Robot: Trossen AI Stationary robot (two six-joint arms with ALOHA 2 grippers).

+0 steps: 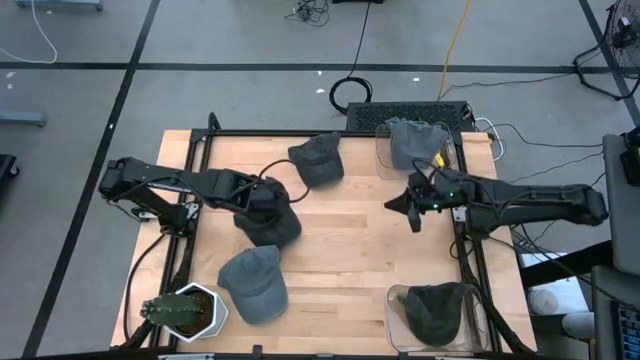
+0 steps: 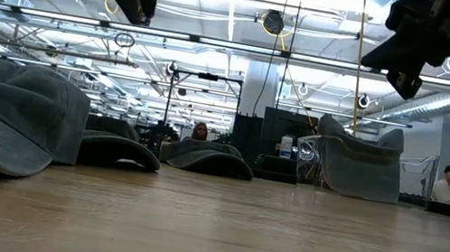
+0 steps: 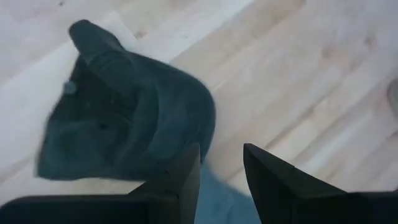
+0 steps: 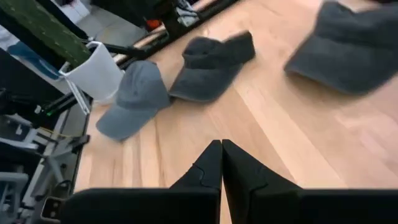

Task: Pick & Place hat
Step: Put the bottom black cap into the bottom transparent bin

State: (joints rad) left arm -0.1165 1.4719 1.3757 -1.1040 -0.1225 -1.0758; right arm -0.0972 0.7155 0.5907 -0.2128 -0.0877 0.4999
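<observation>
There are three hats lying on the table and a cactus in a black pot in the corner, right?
Not quite: the cactus stands in a white pot, as the high view shows. Three hats do lie on the table: at and.

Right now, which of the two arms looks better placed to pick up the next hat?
The left arm. Its gripper hangs right over the dark hat at the table's middle, jaws apart. The right gripper is shut and hovers over bare wood, away from the hats.
</observation>
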